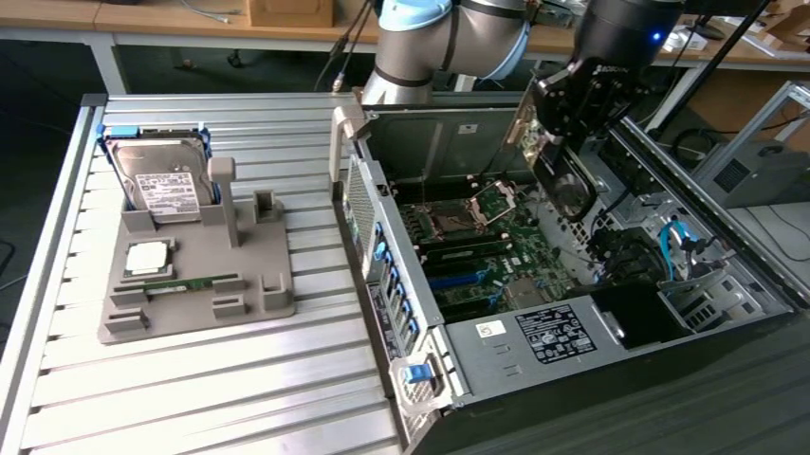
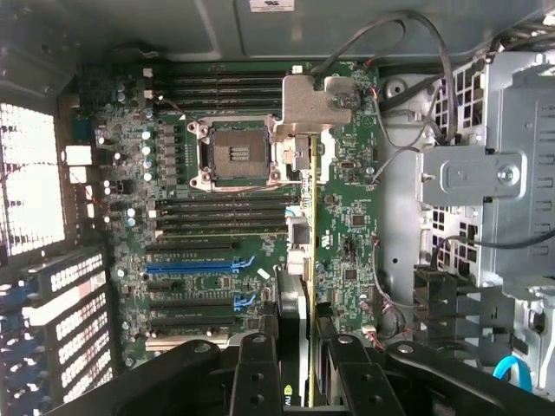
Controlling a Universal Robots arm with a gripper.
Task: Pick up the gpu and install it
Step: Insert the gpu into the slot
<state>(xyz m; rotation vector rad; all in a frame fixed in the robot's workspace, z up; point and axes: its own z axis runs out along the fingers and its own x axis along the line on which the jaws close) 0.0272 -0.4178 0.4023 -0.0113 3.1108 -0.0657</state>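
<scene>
In the exterior view, parts stand on your counter at 9 o'clock, open case beside it at 3 o'clock, hard drive standing at the stand's 12 o'clock end, memory stick lying toward 6, gpu in your tool above the motherboard inside the case.

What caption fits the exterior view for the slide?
Gripper holds the gpu on edge above the motherboard of the open computer case; hard drive stands in the fixture at the exterior view's left.

A gray holder on the slatted table carries 1 hard drive, 1 processor and 1 green memory stick. Beside it, toward the exterior view's right, lies an open computer case, its motherboard exposed.
</scene>
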